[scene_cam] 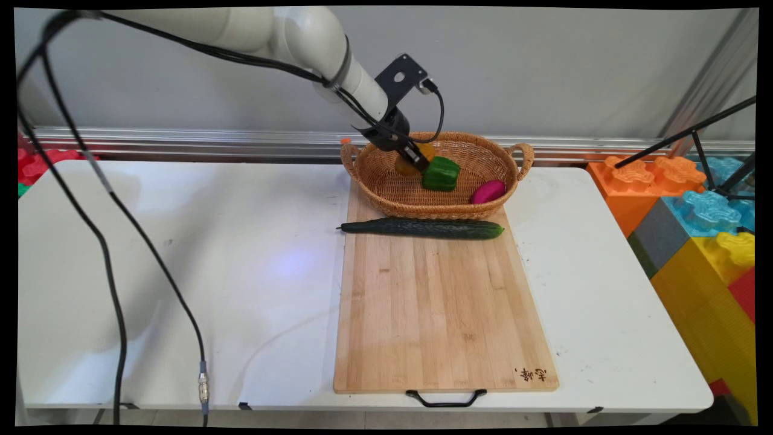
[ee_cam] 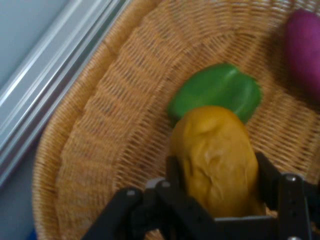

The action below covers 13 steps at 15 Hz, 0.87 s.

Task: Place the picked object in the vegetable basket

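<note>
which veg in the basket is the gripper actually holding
The yellow-orange vegetable, clamped between the gripper fingers. The green pepper lies just beyond it and the purple one sits apart toward the basket's other end.

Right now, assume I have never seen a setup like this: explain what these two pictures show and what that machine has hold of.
The machine is a white robot arm ending in a black two-finger gripper. The main view comes from a fixed camera looking down across a white table. The hand view comes from a camera on the hand itself, looking along the fingers.

On the table lies a wooden cutting board, with a woven basket on its far end and a long cucumber lying across the board just in front of the basket.

The gripper is inside the basket, closed on a yellow-orange vegetable. A green pepper sits right next to it, and a purple vegetable lies further off in the basket.
</note>
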{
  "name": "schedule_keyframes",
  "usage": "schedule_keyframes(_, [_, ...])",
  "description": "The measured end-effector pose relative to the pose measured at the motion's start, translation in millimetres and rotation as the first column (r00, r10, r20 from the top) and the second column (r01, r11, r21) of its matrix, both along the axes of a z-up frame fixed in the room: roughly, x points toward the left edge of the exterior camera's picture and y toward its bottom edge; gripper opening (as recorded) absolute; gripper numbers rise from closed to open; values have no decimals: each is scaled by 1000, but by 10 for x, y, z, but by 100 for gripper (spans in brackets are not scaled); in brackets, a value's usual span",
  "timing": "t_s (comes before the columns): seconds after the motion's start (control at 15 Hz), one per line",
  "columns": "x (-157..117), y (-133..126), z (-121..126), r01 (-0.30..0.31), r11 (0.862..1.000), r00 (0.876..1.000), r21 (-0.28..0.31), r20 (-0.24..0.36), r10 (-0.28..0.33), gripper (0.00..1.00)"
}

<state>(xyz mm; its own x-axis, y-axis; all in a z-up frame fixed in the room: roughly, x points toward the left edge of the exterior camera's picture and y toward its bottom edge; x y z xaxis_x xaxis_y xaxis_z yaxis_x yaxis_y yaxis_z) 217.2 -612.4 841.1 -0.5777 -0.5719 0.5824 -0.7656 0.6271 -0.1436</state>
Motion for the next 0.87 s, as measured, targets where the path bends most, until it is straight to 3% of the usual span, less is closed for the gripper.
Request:
schedule_keyframes(0.53, [50, -314, -324, -29, 999, 998, -38, 59, 32, 0])
schedule_keyframes(0.6, [45, -325, -330, -28, 999, 998, -41, 62, 30, 100])
schedule_keyframes(0.87, [-2, -320, -262, -14, 998, 997, -54, 71, 18, 100])
